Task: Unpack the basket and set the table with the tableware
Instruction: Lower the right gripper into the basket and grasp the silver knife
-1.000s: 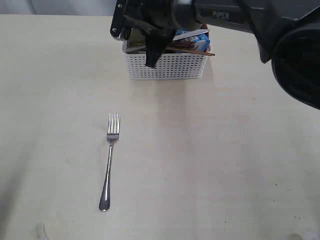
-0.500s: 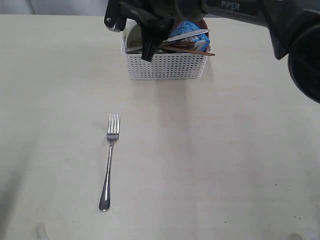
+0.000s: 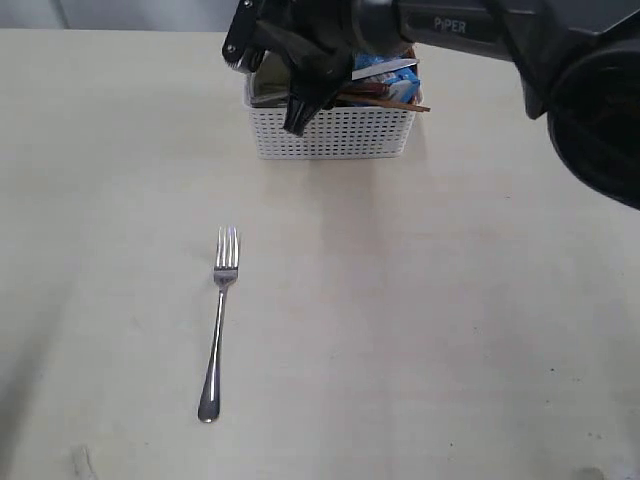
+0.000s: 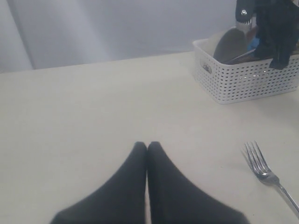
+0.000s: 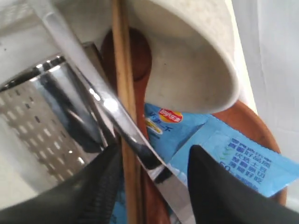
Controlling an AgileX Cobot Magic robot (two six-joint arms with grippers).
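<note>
Your right claw [image 5: 156, 186] hangs in the white basket [image 3: 330, 135] near the far edge of the surface [image 3: 450, 300], fingers spread either side of the steel knife [image 5: 93, 98] and chopsticks [image 5: 122, 70], pinching neither. Its arm [image 3: 470, 30] reads "PiPER". The blue chips packet [image 5: 224, 158] bears a red-and-yellow logo, lettering unreadable. Your left claw [image 4: 147, 149] is clenched, empty. The fork [image 3: 220, 320] lies well apart from the basket.

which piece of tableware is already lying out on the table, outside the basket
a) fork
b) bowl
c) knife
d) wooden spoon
A: the fork lies alone on the bare table, well clear of the basket, which holds everything else.
</note>
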